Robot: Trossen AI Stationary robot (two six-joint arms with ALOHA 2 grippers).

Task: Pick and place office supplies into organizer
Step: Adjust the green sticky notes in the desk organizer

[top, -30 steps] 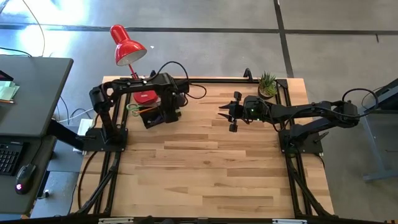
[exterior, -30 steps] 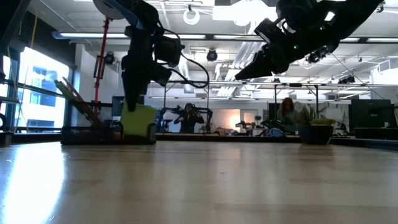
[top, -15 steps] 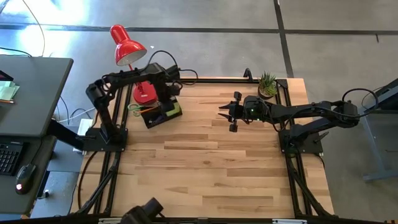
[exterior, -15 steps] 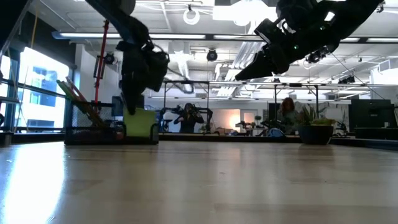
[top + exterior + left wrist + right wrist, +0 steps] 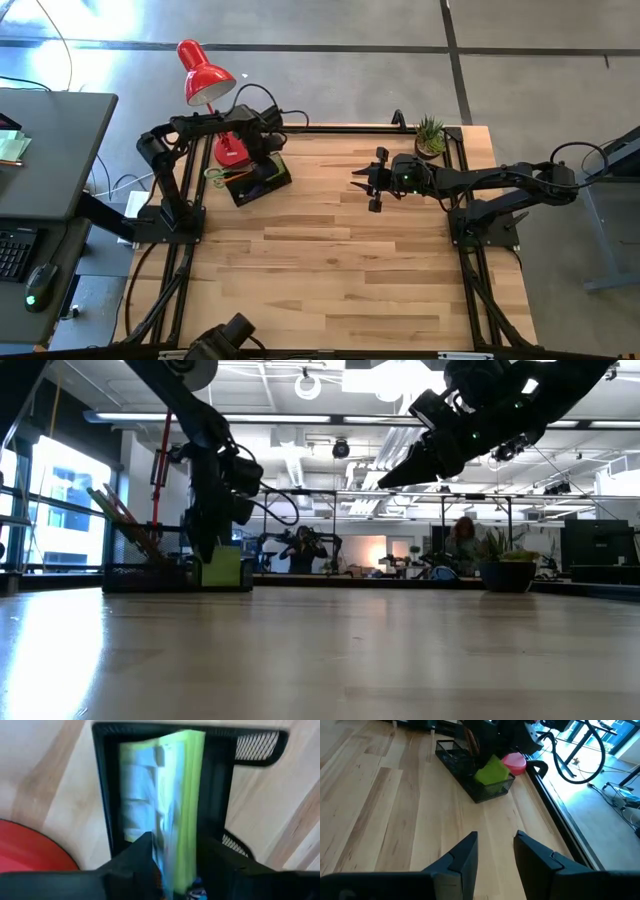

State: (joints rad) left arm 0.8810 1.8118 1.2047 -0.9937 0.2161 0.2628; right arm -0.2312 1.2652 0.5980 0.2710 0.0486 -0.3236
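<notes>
The black organizer [image 5: 262, 193] stands at the table's far left, next to the red lamp's base. The lime-green sticky-note pad [image 5: 172, 790] stands on edge in one of its compartments [image 5: 222, 567]. My left gripper [image 5: 175, 850] points down over that compartment, open, with one finger on either side of the pad's upper part. Green-handled scissors [image 5: 215, 173] and orange pencils [image 5: 240, 176] lean out of the organizer's left end. My right gripper [image 5: 365, 180] hangs open above the table's far middle, its fingers [image 5: 465, 855] empty. My left gripper comes at the pad from above, its fingers [image 5: 142, 852] flanking the pad's upper edge [image 5: 175, 870]. The pad's lower edge is down in the compartment. Whether the fingers touch the pad, I cannot tell.
The red desk lamp [image 5: 205, 72] rises just behind the organizer, with its round base [image 5: 515, 762] beside it. A small potted plant [image 5: 430, 135] stands at the far right corner. Bare wood [image 5: 340, 270] stretches across the middle and near side of the table.
My left gripper has swung toward the table's far edge and come down over the organizer, carrying the sticky-note pad. The pad, held tilted above the tray a second ago, now stands lower, down in its compartment.
</notes>
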